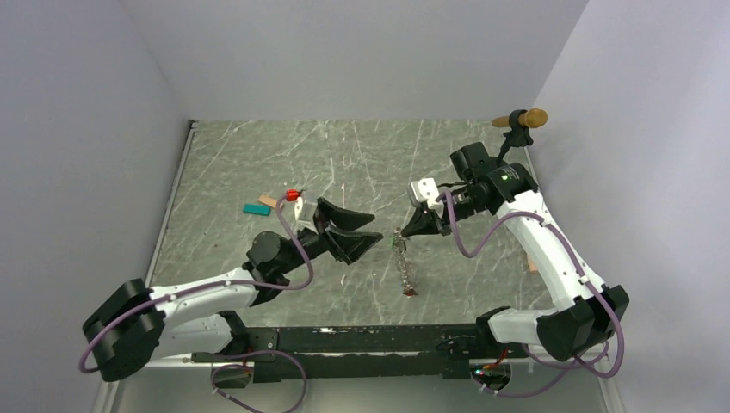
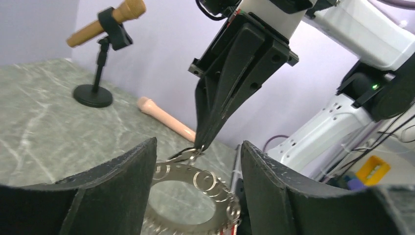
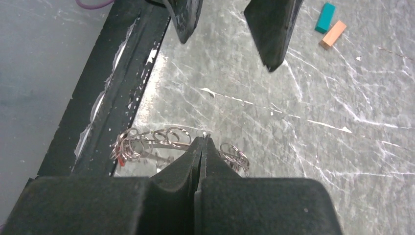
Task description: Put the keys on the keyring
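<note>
Our right gripper is clenched on the top of the keyring. The keyring hangs between the two arms, and its lower end hangs above the table. Our left gripper stands released just beside the ring, grasping nothing. A red speck at the ring's lower end may be a key head. We see no other keys, loose or threaded, so we cannot judge how much is left. The teal block and tan block lie close together on the left, and a microphone stand is at the far right. Nothing seems to block the ring.
</note>
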Robot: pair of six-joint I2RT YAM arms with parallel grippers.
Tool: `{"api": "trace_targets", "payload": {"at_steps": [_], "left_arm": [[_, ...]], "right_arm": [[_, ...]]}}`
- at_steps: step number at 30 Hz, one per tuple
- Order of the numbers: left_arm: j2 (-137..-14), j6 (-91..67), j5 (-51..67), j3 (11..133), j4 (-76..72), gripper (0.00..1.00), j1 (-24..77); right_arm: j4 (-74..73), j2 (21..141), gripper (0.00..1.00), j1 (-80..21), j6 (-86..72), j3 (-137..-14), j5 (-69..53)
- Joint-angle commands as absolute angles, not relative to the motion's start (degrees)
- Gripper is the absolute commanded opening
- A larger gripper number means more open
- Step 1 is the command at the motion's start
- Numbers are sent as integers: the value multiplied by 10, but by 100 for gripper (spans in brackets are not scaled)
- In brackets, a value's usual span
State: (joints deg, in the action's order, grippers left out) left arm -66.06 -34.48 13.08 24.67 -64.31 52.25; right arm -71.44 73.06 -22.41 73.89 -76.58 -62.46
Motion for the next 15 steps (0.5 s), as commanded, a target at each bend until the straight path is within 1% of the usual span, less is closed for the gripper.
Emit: {"api": "trace_targets", "payload": {"at_steps": [1,4,7,10,15], "left_arm": [[-600,-259,180,272,-490,69,503],[-595,-173,241,322,-345,68,500],[-613,-94,287,370,-259,65,500],[-630,-41,299,391,-229,64,503],[-655,19,286,417,-227,64,506]], "right_arm": [[-732,719,0,-219,750,-797,-643],[-752,725,0,-217,772,-808,-645],[-776,733,0,-216,792,-817,-653],[-789,738,0,-215,806,-822,-657],[-797,741,0,-214,814,-824,-662]]}}
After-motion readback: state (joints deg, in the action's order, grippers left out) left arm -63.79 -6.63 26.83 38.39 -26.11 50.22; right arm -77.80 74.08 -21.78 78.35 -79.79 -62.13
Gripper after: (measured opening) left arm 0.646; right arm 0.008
